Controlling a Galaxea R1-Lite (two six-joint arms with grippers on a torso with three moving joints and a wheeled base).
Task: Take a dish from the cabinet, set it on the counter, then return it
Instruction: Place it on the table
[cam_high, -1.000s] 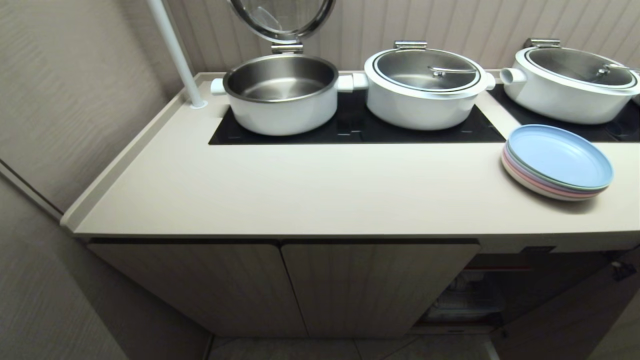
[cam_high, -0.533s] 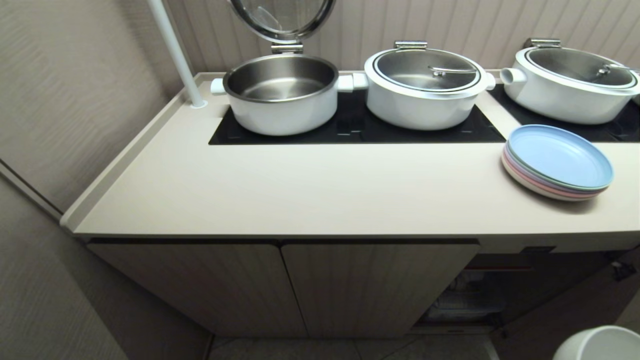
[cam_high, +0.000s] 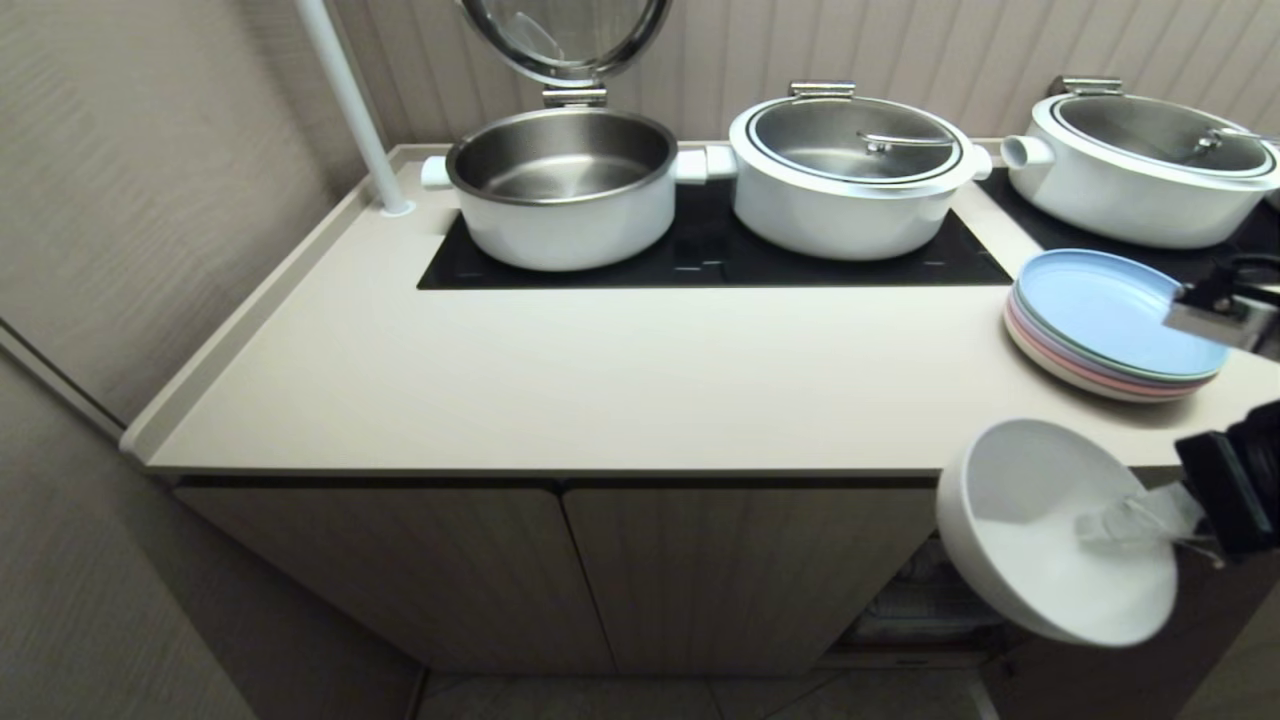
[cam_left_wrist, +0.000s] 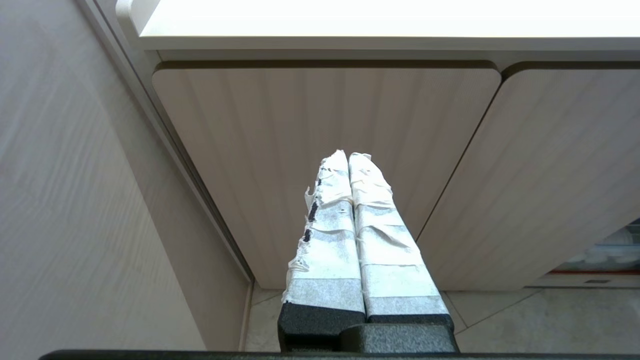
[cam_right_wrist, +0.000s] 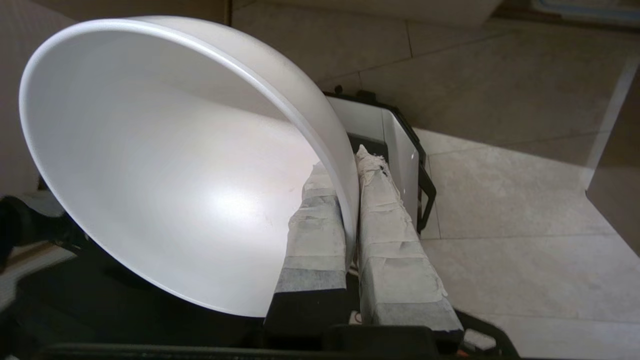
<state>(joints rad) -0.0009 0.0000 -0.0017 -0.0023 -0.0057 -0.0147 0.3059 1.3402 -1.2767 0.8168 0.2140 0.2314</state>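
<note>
Soft even light; the tabletop (cam_left_wrist: 380, 22) edge blows out white in the left wrist view, glare inside the bowl (cam_right_wrist: 165, 165)

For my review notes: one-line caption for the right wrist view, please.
Right gripper shut on the rim of a tilted white bowl, one finger inside and one outside, above a tiled floor.

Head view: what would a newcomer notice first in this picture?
The white bowl catches the eye: tilted, in the air before the cabinet, its rim pinched by the right tool, at the picture's lower right. Next come the three big white pots on the black cooktop, the left one open, and the stack of pastel plates on the counter.
</note>
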